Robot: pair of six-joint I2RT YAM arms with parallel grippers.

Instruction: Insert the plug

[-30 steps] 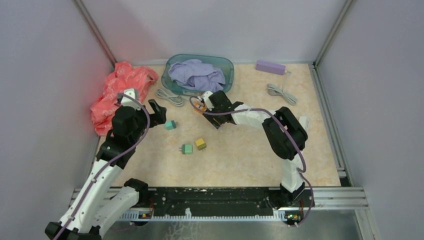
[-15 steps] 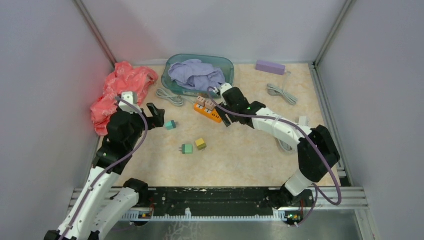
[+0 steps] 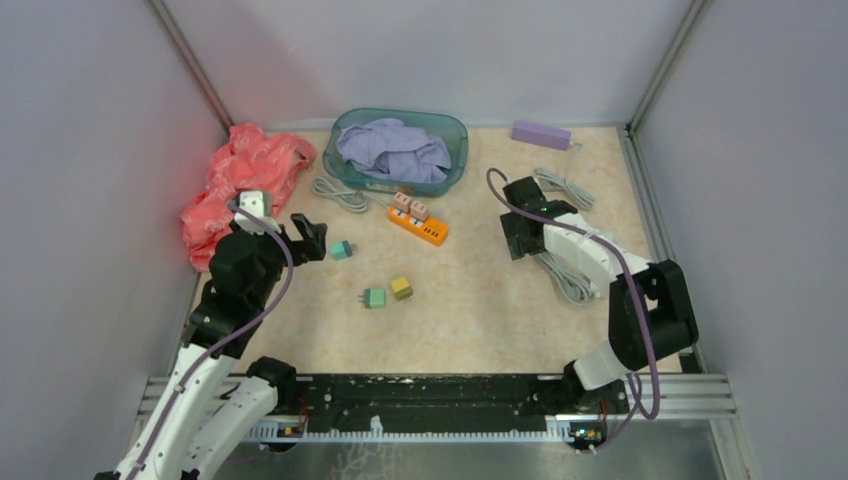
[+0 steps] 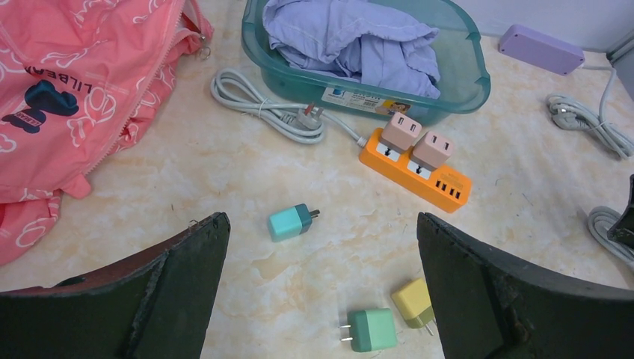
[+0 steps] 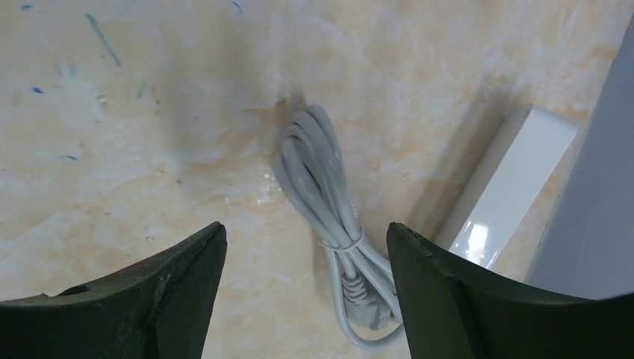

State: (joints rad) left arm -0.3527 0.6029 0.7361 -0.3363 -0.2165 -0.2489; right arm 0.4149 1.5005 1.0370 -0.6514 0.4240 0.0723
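The worktop [image 3: 470,300] is a beige, marbled sheet with faint blue marks under the right end effector [image 5: 303,233]. Plain grey walls [image 3: 90,150] close it on three sides. Aluminium posts stand in the far corners, and a rail [image 3: 690,395] runs along the near edge.

The left end effector [image 4: 321,221] is fully open and holds nothing. In its wrist view the teal plug [image 4: 290,222] lies on its side on the worktop between the fingers, nearer the left one, prongs pointing right. A green plug [image 4: 372,330] and a yellow plug [image 4: 413,302] lie closer in, beside the right finger. The orange strip [image 4: 416,169] lies beyond that finger, with two pink plugs [image 4: 401,132] seated in it. Farther ahead stands a teal basin [image 4: 478,71] holding lilac cloth [image 4: 359,37]. A pink garment [image 4: 82,90] lies to the left.

The right end effector is also open and empty. A tied white cable [image 5: 321,194] lies on the worktop between its fingers. A white strip [image 5: 508,187] lies past the right finger, against the wall.
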